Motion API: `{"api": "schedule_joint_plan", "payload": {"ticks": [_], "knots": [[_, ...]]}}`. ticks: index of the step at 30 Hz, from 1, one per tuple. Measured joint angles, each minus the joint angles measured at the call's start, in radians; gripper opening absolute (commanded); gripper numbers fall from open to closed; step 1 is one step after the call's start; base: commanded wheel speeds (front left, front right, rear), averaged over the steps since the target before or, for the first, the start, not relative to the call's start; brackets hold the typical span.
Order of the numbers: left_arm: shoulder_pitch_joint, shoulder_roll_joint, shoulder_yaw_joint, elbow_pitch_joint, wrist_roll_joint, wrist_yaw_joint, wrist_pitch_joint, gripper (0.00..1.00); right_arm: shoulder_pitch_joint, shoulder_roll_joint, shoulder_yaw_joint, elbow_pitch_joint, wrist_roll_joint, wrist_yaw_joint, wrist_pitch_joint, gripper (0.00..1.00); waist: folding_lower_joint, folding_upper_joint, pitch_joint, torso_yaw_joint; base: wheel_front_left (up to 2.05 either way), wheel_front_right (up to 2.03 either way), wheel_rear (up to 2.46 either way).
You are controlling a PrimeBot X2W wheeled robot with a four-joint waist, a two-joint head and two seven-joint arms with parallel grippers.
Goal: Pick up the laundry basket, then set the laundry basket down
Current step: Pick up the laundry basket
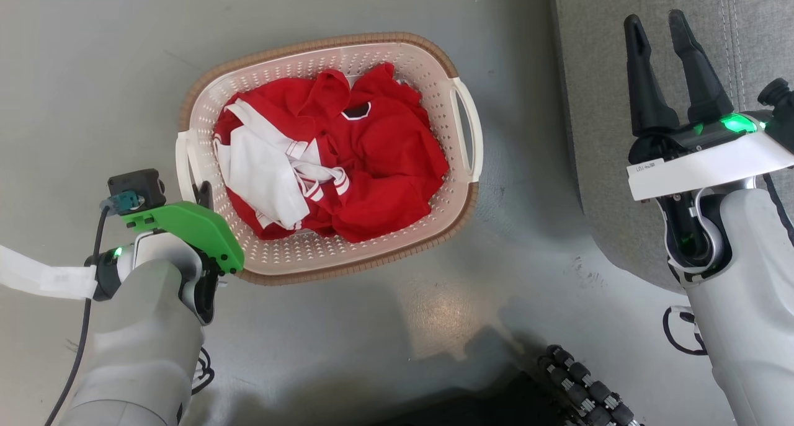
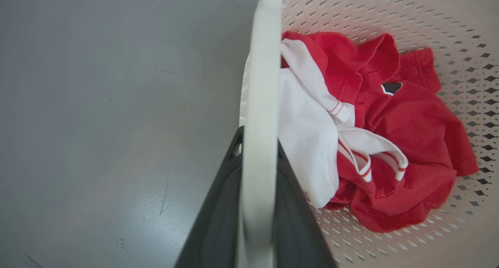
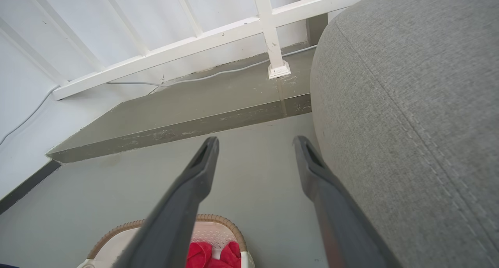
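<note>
On the grey floor (image 1: 93,72), just beside the grey sofa (image 1: 595,72): laundry basket (image 1: 372,247), partly filled with red and white clothes (image 1: 366,159). The head view looks straight down, so I can't tell whether the base is resting or just off the floor.

Left gripper (image 1: 203,198) is at the basket's left handle (image 2: 262,84). In the wrist view both fingers (image 2: 218,221) are closed against either side of the white handle bar, with nothing else in them. Right gripper (image 1: 654,20) is up over the sofa, well apart from the basket, fingers spread wide and empty.

Handling, my read:
- The shell is thin perforated plastic, stiff enough to lift but likely to flex.
- The load is soft cloth, so probably light.
- With one handle held, the far side will likely droop and the basket pivot about the bar.
- Smooth bar against smooth fingers, so expect some slip.

The handles are the right place to hold. You'd get a level lift with the right fingers on the opposite handle (image 1: 475,128). Otherwise lift slowly, keep it low and set it down flat.
</note>
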Motion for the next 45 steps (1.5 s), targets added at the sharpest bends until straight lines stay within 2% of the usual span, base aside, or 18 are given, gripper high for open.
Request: {"api": "schedule_joint_plan", "payload": {"ticks": [7,8,9,22,34,45], "knots": [[0.000,0.000,-0.010,0.004,-0.015,-0.002,0.000,0.00,0.000,-0.001,0.005,0.002,0.000,0.000,0.000,1.00,0.0000,0.0000,-0.001,-0.001,0.00,0.00,0.00],[0.000,0.000,-0.010,0.006,-0.016,-0.002,0.000,0.15,0.000,-0.001,0.005,0.002,0.001,0.000,0.000,1.00,0.0001,0.0000,-0.001,-0.001,0.00,0.00,0.00],[0.000,0.000,-0.010,0.008,-0.019,-0.002,0.000,1.00,0.000,-0.001,0.005,0.003,0.003,0.000,0.000,1.00,0.0000,0.0000,-0.001,-0.001,0.00,0.00,0.00],[0.000,-0.001,-0.019,0.029,-0.033,-0.009,-0.010,1.00,0.000,0.000,0.007,0.029,0.006,0.000,0.000,1.00,0.0000,0.0000,-0.026,0.001,0.00,0.00,0.00],[0.013,0.002,-0.016,-0.026,-0.012,-0.019,-0.037,1.00,0.008,0.018,0.005,0.086,0.006,0.000,-0.003,1.00,0.0000,0.0000,-0.141,0.016,0.00,0.00,0.00],[0.098,0.016,0.036,-0.265,0.049,-0.026,-0.037,1.00,0.084,0.013,-0.007,0.127,-0.002,0.000,-0.003,1.00,0.0000,0.0000,-0.296,0.051,0.00,0.00,0.00]]}}
